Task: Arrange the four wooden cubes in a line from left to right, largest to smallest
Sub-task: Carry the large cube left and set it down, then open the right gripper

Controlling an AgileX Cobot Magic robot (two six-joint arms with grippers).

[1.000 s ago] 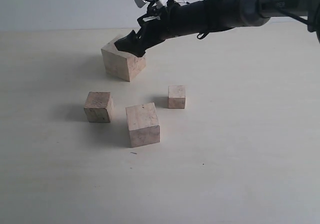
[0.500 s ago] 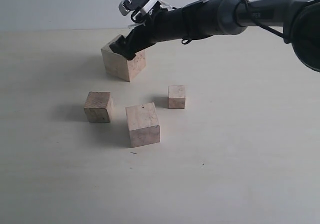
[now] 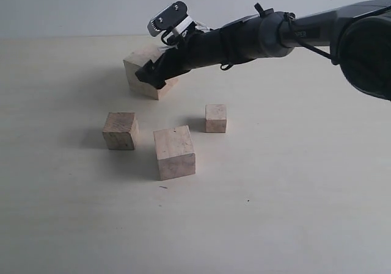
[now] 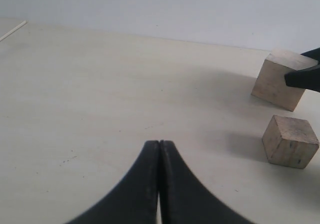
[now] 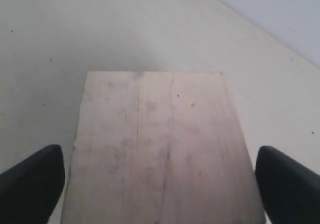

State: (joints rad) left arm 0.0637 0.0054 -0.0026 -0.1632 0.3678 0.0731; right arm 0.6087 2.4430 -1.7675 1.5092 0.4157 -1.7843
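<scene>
Four pale wooden cubes rest on the table. The largest cube is at the back left. My right gripper reaches across and stands open astride it, one fingertip on each side, apart from the wood. In front lie the second-largest cube, the third cube to its left and the smallest cube to the right. My left gripper is shut on nothing, over bare table, well away from the cubes; the exterior view does not show it.
The pale table stretches on all sides of the cubes. The right arm stretches over the back of the table from the right. A light wall bounds the far edge.
My right gripper has moved left and come down from above the largest cube until its open fingers straddle it. The cubes have not moved.
</scene>
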